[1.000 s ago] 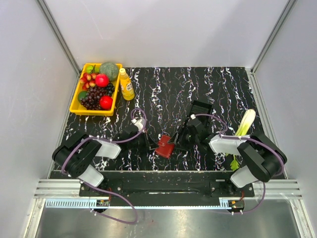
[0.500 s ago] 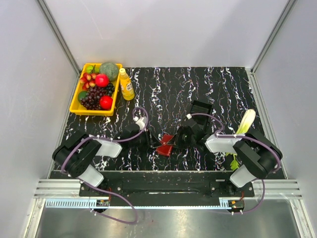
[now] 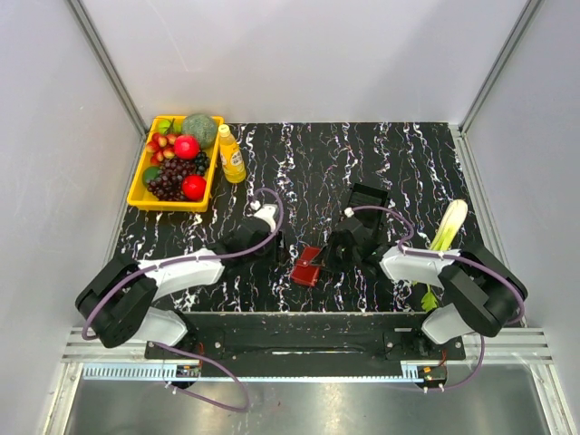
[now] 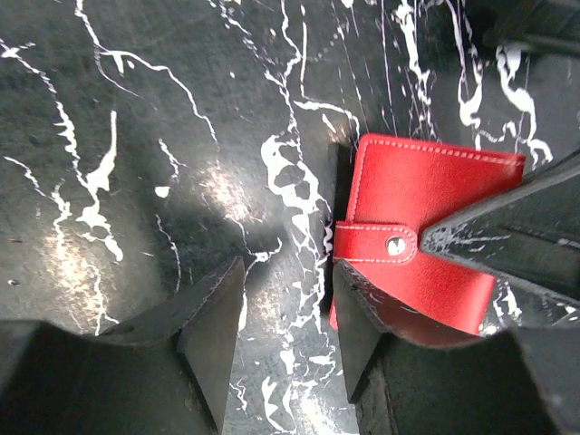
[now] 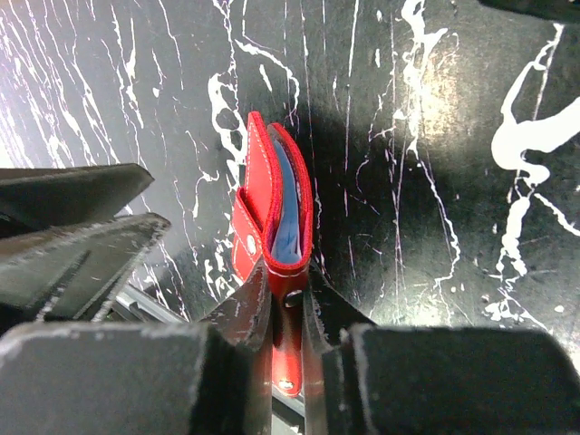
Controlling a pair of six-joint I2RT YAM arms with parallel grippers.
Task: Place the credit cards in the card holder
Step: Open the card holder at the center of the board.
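Holder: we found the red card holder (image 5: pixel 272 208) folded on the table (image 3: pixel 390 163) between the arms, with a blue credit card (image 5: pixel 292 227) edge showing inside.
Right end effector (image 5: pixel 284 288): nearly closed, it pinched the holder's lower edge.
Left end effector (image 4: pixel 285 290): half open and empty, it sat just beside the holder.
Advice: we judged the pinch should stay firm and level so the card could not slide out.
Change: a second earlier the left was shut at the holder and the right stood wide; the roles had swapped.

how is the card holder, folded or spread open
Folded nearly shut: the card holder shows two red panels close together, a blue card between them, pinched by the right fingers.
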